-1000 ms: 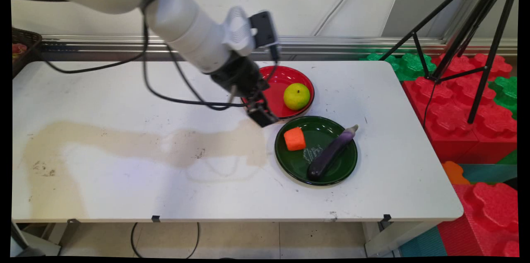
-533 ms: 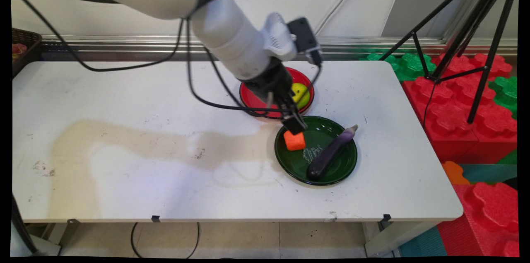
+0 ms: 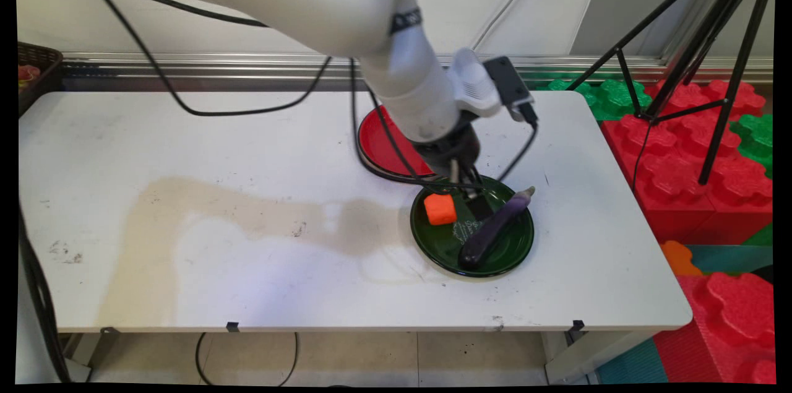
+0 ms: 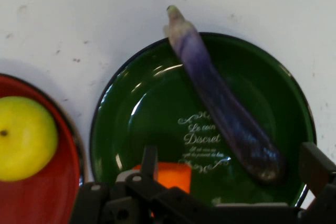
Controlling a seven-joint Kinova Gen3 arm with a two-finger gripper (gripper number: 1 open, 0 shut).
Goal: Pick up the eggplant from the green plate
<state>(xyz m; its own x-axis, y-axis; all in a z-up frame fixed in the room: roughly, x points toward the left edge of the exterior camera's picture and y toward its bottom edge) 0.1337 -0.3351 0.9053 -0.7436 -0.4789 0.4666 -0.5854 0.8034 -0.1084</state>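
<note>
Main view, left to right: the arm's broad tan shadow (image 3: pixel 247 213) lies across the white worktop (image 3: pixel 185 133), while past its middle a red plate (image 3: pixel 380 148) sits against the upper left rim of a green plate (image 3: pixel 516 244), the two rims touching or nearly so. The white arm (image 3: pixel 346 3), trailing black cables, slants down over the red plate and hides most of it; the hand view shows a yellow-green fruit (image 4: pixel 23 137) resting there, out of sight in the main view behind the wrist. On the green plate an orange block (image 3: pixel 440 208) stands at the left edge, and a purple eggplant (image 3: pixel 495 226) lies slantwise across the right half, its stem tip poking over the rim. The black gripper (image 3: pixel 476 204) hangs well above the green plate, in view between the block and the eggplant and just beside the eggplant's middle. In the hand view its fingers stand wide apart with nothing between them, one rising at the block's side and the other at the far edge past the eggplant's dark blunt end, so both foods lie within the span. At far right, red and green foam blocks (image 3: pixel 699 151) and a black tripod (image 3: pixel 711 40) stand beyond the worktop.
</note>
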